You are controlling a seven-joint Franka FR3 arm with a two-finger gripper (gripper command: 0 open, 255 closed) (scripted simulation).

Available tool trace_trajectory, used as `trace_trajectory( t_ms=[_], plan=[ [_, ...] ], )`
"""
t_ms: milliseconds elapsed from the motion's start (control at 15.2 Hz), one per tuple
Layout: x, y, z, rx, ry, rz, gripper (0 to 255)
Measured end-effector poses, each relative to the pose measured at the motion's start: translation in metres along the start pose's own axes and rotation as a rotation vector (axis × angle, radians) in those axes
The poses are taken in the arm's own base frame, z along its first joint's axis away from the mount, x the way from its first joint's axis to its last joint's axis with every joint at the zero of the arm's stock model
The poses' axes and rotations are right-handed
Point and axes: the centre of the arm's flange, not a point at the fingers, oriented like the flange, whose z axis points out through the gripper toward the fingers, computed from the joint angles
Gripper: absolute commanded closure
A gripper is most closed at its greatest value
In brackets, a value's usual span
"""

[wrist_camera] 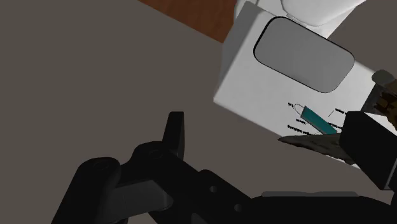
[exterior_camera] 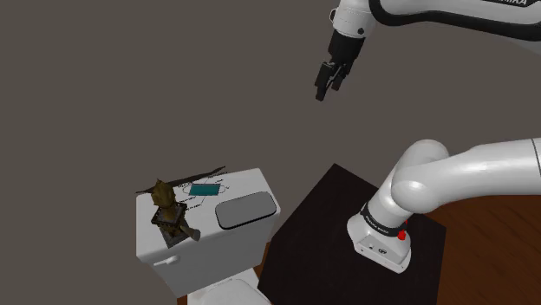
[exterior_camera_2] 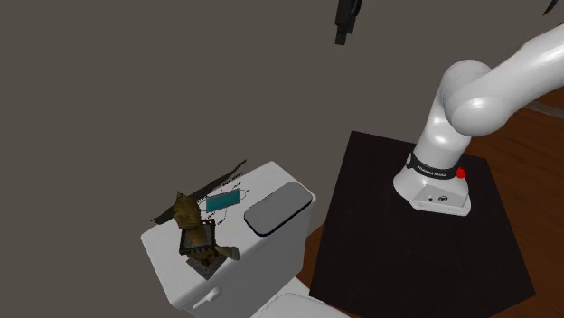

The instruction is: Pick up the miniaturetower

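Note:
The miniature tower [exterior_camera: 169,212] [exterior_camera_2: 199,237] is a small brown-gold figure standing upright near the front corner of a white toilet tank [exterior_camera: 204,253] [exterior_camera_2: 237,271]. In the wrist view a sliver of the tower [wrist_camera: 385,95] peeks out past the right finger. My black gripper [exterior_camera: 323,89] [exterior_camera_2: 343,25] [wrist_camera: 267,124] hangs high in the air, well above the tank and off toward the shoulder view's right. Its fingers [wrist_camera: 174,130] stand wide apart with nothing between them.
On the tank lid lie a grey rounded plate [exterior_camera: 245,210] [exterior_camera_2: 277,209] [wrist_camera: 304,56], a teal face mask [exterior_camera: 205,189] [exterior_camera_2: 223,201] [wrist_camera: 316,121] and a dark thin feather-like piece [exterior_camera: 199,173] [exterior_camera_2: 203,191]. The black stand [exterior_camera: 321,243] [exterior_camera_2: 407,244] sits beside the tank on a wood floor [exterior_camera: 494,251].

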Motion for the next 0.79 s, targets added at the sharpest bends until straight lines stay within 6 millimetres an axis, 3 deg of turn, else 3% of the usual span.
trace_trajectory(
  t_ms=[132, 792],
  plan=[
    [0.002, -0.004, 0.002, 0.004, -0.006, 0.005, 0],
    [0.060, -0.094, 0.056, 0.081, -0.123, 0.103, 0]
  ],
)
